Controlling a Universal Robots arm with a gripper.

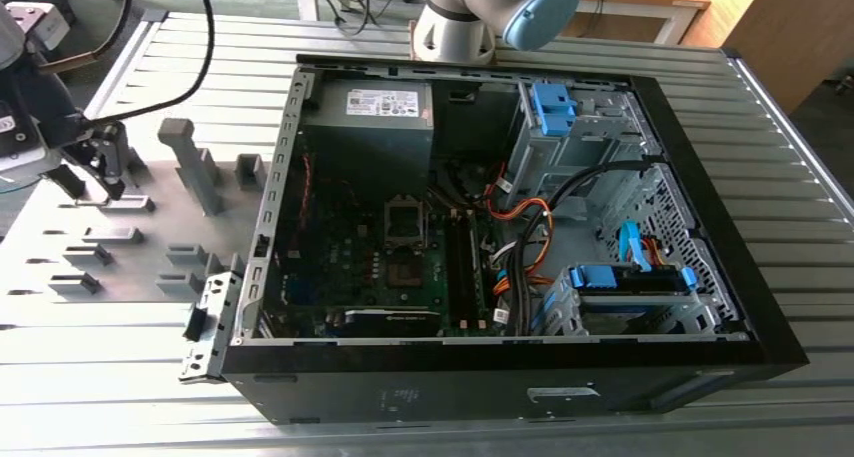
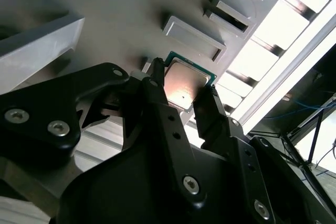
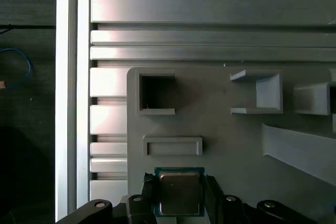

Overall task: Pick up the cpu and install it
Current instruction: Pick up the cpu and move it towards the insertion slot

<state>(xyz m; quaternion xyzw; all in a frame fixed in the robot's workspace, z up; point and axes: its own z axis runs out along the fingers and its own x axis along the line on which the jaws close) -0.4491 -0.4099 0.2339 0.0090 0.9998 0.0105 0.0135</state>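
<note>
End effector (image 2: 182, 85) clamps cpu (image 3: 179, 192) by its thin edges at tray (image 3: 220, 140), so you risk it tilting or slipping if grip sits off-centre.

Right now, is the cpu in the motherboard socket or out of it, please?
Out: the cpu sits at the gripper over the grey holder plate, outside the computer case.

- Exterior view: soft, even light on the table (image 1: 534, 427); the computer case (image 1: 767, 327) is shadowy inside.
- Second wrist view: warm glare on the chip (image 2: 185, 80); the gripper (image 2: 182, 95) is dark and underlit.
</note>
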